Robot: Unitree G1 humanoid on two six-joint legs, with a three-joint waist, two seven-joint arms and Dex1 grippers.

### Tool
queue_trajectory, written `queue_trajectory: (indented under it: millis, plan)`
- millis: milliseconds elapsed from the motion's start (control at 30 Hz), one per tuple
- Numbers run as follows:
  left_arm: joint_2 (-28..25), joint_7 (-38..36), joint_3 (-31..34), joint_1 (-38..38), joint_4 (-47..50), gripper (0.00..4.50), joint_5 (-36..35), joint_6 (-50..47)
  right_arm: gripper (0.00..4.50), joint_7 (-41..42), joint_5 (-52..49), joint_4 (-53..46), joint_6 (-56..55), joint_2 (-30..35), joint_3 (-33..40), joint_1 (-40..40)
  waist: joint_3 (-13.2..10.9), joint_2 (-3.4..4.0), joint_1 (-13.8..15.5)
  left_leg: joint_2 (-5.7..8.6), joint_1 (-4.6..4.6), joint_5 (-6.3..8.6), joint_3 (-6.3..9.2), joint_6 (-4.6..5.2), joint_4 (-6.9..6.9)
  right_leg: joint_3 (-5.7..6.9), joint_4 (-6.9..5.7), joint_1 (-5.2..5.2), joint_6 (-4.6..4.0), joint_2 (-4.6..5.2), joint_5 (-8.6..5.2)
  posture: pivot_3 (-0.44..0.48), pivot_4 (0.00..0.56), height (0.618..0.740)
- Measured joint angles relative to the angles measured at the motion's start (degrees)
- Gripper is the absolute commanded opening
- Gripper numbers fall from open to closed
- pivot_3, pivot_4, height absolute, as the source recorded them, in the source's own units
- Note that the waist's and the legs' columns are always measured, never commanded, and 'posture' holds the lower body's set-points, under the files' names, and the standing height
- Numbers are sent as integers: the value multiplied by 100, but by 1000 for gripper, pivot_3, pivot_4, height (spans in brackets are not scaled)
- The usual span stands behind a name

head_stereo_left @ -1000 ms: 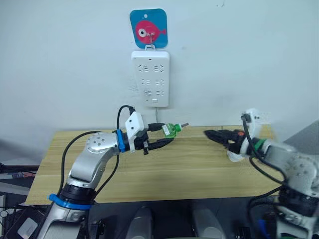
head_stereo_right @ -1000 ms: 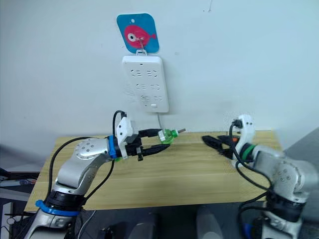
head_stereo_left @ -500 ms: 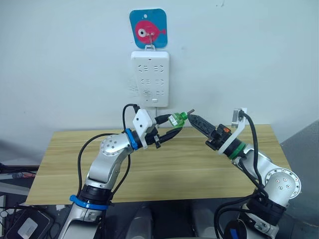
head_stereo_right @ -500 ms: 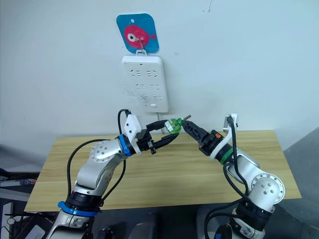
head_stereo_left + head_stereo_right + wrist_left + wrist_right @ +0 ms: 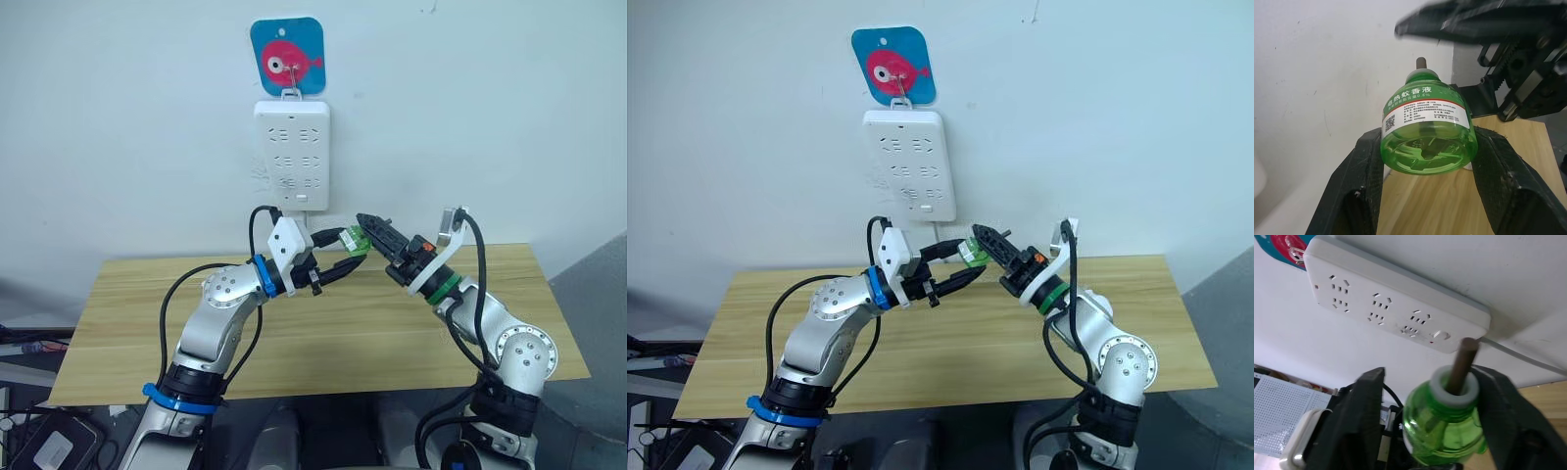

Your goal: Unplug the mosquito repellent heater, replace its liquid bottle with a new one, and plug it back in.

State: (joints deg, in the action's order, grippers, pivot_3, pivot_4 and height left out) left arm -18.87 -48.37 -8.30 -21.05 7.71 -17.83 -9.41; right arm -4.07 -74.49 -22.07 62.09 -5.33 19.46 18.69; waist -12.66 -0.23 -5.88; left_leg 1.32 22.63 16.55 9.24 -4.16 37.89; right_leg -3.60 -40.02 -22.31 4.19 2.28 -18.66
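My left gripper [image 5: 348, 249] is shut on the liquid bottle [image 5: 353, 241], a small translucent green bottle with a white label, held sideways above the table. Both black fingers [image 5: 1367, 161] press the bottle [image 5: 1425, 129] at its sides, and the bare wick [image 5: 1462, 363] points toward the right arm. My right gripper [image 5: 370, 225] has come in from the right and stands open, its fingers [image 5: 1361, 416] on either side of the bottle's neck end [image 5: 1449, 426]. The heater is partly in view on the table's right side, behind my right arm.
A large white power strip [image 5: 292, 155] hangs on the wall under a blue fish hook plate [image 5: 286, 57], just above and behind the two grippers. Its cable drops behind the wooden table [image 5: 343, 338], which spreads below both arms.
My right arm has swung in from the table's right side to the bottle, its fingers now straddling the neck. My left arm has lifted the bottle a little toward the wall.
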Motion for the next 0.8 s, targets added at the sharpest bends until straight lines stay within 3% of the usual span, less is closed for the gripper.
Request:
queue_trajectory:
  millis: [100,233,467,633,800]
  plan:
    - [-3,0,26,0,86,2230,-13,17,867,-41,-155,17,-163,106,-82,-22,0,0,-9,0,0,0,0,0,0,0,0,0,0,0,0,-73,202,740]
    - [-11,-9,27,25,107,2230,-23,18,854,-123,-391,27,-298,329,-264,-95,0,0,-10,0,0,0,0,0,0,-1,0,0,0,0,0,-71,199,740]
    - [-323,-264,2,76,133,4438,-53,-136,854,-90,-832,30,-342,918,-669,-151,1,1,-43,-1,0,0,0,1,-2,-1,0,1,0,-4,0,-67,192,740]
    - [-1300,-862,221,295,138,4500,-364,-697,854,739,-310,211,-316,2387,-773,17,1,1,-43,1,1,1,-2,2,-2,-1,4,0,0,-4,0,-62,192,740]
    - [-2049,-1458,419,520,338,4500,-541,-796,854,2402,1788,777,-1335,3856,-1462,321,1,1,-17,0,1,2,-2,3,-4,2,8,1,1,-5,-1,-34,196,740]
